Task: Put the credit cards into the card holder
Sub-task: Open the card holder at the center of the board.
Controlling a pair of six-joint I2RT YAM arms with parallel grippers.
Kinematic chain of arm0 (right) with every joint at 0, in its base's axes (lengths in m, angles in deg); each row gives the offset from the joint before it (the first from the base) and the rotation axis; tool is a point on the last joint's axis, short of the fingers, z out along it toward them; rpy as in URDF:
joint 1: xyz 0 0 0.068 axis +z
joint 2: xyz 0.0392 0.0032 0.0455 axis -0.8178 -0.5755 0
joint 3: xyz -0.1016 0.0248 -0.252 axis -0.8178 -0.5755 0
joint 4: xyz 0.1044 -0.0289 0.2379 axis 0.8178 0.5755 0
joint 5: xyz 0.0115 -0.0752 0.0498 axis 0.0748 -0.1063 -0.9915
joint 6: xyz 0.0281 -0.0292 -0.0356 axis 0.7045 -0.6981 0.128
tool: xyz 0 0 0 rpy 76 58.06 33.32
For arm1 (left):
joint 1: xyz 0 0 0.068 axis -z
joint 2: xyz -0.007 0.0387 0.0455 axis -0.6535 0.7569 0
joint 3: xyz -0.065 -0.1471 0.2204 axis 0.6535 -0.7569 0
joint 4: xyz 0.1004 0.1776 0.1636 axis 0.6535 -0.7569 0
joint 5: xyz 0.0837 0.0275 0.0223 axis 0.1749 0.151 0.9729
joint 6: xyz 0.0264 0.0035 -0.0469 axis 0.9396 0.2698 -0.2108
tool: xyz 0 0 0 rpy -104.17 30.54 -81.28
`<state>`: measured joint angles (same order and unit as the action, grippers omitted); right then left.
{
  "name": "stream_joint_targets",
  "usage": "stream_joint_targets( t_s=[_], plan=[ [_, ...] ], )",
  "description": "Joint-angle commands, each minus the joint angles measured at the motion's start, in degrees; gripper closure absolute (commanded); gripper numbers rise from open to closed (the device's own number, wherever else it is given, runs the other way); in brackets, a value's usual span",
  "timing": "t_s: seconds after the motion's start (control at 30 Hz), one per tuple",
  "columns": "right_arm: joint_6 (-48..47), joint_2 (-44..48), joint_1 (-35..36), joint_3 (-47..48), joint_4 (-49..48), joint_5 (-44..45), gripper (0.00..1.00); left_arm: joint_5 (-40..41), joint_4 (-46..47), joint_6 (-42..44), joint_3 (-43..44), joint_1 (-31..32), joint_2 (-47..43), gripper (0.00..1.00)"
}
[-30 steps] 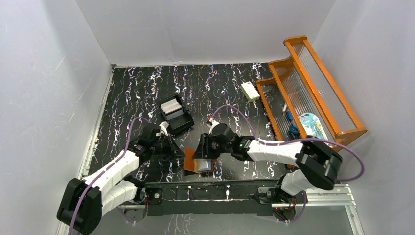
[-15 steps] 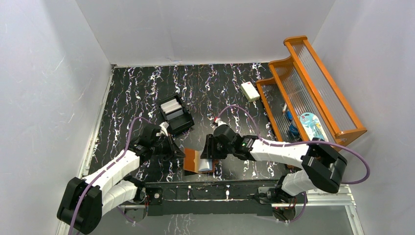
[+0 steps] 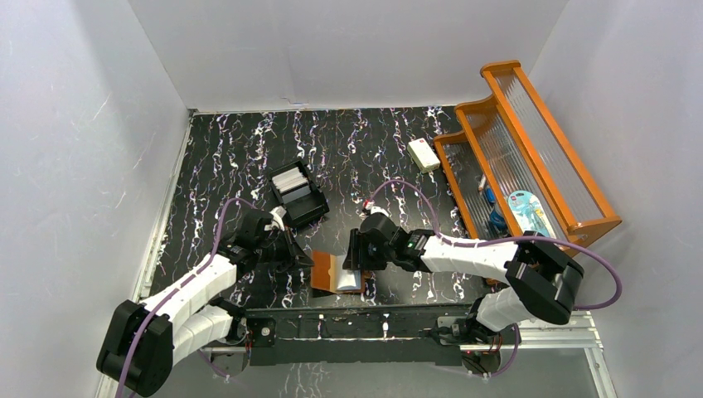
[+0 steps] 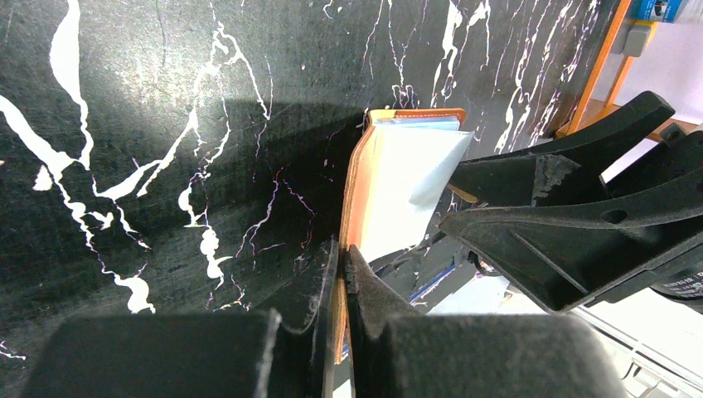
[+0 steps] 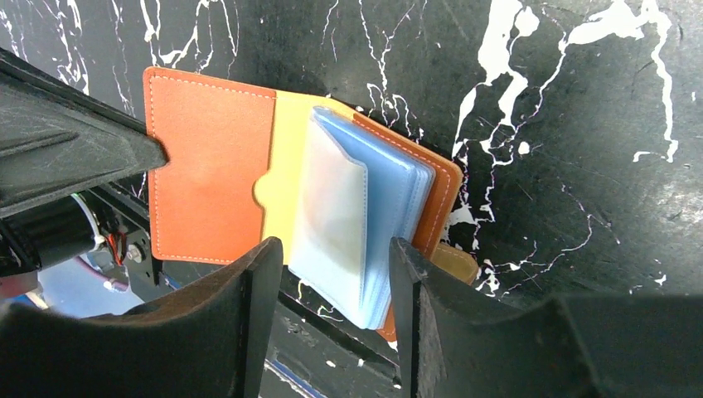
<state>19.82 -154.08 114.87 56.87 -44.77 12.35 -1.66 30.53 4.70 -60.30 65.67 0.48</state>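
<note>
Close to the near edge of the black, white-veined table (image 3: 232, 149), roughly midway along it, a small orange-brown leather bifold card holder (image 3: 332, 272) lies spread open between the two arms. Its left flap is held tilted up off the table, with a yellow inner pocket beside the fold, and a stack of pale blue, see-through card sleeves (image 5: 356, 215) rises from the right half. The left tool (image 4: 341, 249) is pinched tight on the left edge of the leather cover, the thin flap caught between its two black fingers. The right tool (image 5: 336, 249) hangs over the sleeves with its fingers spread wide, one on each side of the stack's near end, gripping nothing; I cannot tell whether either finger touches the plastic. Further back, towards the middle of the table and left of the holder, a black plastic compartmented box (image 3: 303, 199) sits at an angle with a pale, flat stack (image 3: 290, 178) in its far compartment, too small for me to say whether these are the credit cards. A thicker white block with a red mark (image 3: 424, 154) lies near the far right corner, just beside an orange wooden rack with ribbed clear panels (image 3: 530, 141) along the right edge.
</note>
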Motion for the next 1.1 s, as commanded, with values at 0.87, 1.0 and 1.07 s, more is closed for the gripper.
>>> stream_joint_targets(
  t_s=[0.87,1.0,1.07],
  plan=[
    [2.27,-5.07,-0.07,-1.33,-26.41,-17.69,0.45,-1.40,-1.39,-0.83,0.76,0.01,-0.73,0.86],
    [3.68,-8.23,-0.07,-2.54,-31.83,-20.12,0.58,-3.67,0.15,-2.69,0.94,0.01,-2.05,0.72],
    [3.74,-9.63,-0.07,-2.55,-33.09,-20.28,0.62,-4.36,1.02,-3.55,0.74,-0.07,-2.83,0.68]
  ],
)
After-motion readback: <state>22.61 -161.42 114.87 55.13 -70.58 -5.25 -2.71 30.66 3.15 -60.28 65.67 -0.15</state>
